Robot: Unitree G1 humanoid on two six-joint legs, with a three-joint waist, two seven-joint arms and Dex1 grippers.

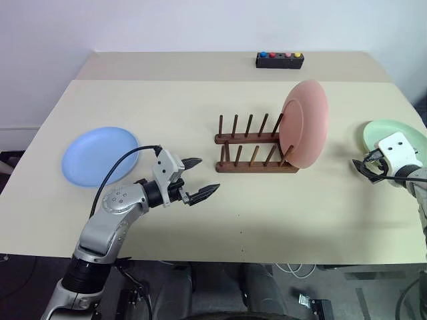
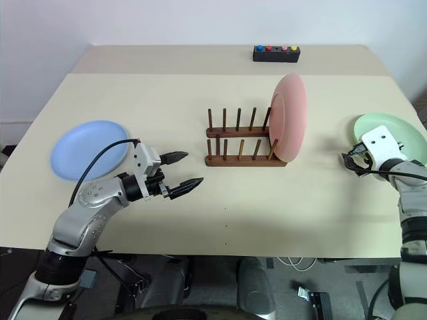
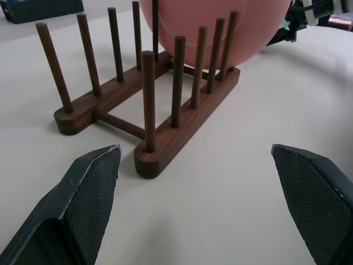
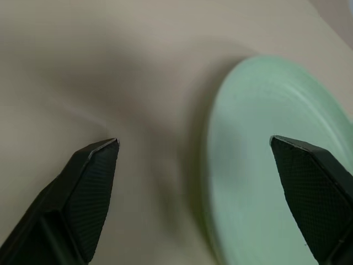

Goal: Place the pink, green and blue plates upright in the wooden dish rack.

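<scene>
Three round matte plates [image 1: 305, 125], peg rack [image 1: 255, 148]

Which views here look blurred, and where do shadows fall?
Right wrist view: smeared, the green plate has a soft edge and the table beside it carries a dim, diffuse shadow. Left wrist view: crisp on the wooden dish rack and pink plate. Left eye view: even light, faint shadows beneath the rack.

The right pincer [image 1: 365, 168] partly covers the green plate [image 1: 373, 133]. The pink plate [image 3: 215, 27] runs off the left wrist view's edge, behind some of the rack's [image 3: 165, 132] pegs.
</scene>
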